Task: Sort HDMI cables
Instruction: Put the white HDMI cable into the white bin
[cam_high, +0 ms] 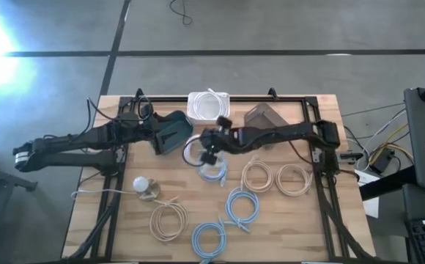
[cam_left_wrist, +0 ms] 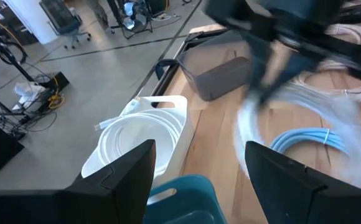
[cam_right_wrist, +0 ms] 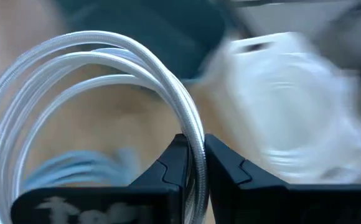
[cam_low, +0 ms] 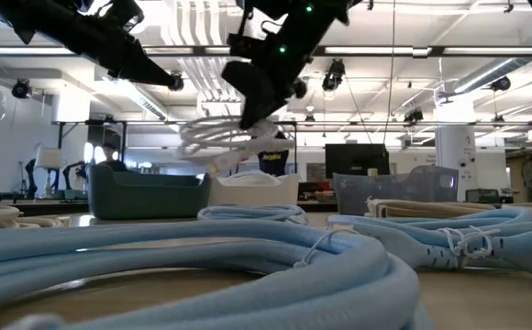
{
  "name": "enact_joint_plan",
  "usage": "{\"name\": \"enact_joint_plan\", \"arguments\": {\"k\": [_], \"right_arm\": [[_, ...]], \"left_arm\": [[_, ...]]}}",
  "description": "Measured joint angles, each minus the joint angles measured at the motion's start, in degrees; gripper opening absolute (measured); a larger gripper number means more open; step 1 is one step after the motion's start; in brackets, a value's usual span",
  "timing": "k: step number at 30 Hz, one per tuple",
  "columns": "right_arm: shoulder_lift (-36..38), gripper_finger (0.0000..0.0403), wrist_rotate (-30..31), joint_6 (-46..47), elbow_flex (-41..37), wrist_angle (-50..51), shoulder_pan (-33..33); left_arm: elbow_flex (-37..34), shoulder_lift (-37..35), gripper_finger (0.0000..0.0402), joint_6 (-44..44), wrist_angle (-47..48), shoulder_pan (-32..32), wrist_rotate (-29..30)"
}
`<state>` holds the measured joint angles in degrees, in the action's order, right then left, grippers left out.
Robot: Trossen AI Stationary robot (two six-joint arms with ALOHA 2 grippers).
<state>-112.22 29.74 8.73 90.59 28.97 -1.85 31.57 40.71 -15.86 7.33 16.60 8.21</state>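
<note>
Right wrist view: we are seeing a white cable coil (cam_right_wrist: 106, 81), thin and looped round, hanging in the air above the table just in front of the white bin (cam_high: 207, 105). The right gripper (cam_right_wrist: 196, 163) is pinching it tight. The left gripper (cam_left_wrist: 196, 162) is part open, holding nothing.

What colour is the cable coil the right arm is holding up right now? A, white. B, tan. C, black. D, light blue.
A: the right gripper has its jaws pinched on a white cable coil, lifted above the table near the white bin.
</note>
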Motion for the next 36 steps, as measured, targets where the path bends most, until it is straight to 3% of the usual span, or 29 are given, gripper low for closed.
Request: {"name": "enact_joint_plan", "arguments": {"k": [11,27,36], "right_arm": [[3.1,0.0034,18.9,-9.5,-0.1,-6.7,-8.0],[-5.5,0.0034,19.3,-16.3,-0.3,-20.7,-18.3],[-9.0,0.0034,18.3,-16.7,0.0,-22.0,-20.2]], "left_arm": [[0.0,0.1,0.0252,0.0,0.0,0.0,0.0],[0.0,0.2,0.0252,-0.2,0.0,0.0,0.0],[0.0,0.2,0.0252,-0.2,0.0,0.0,0.0]]}}
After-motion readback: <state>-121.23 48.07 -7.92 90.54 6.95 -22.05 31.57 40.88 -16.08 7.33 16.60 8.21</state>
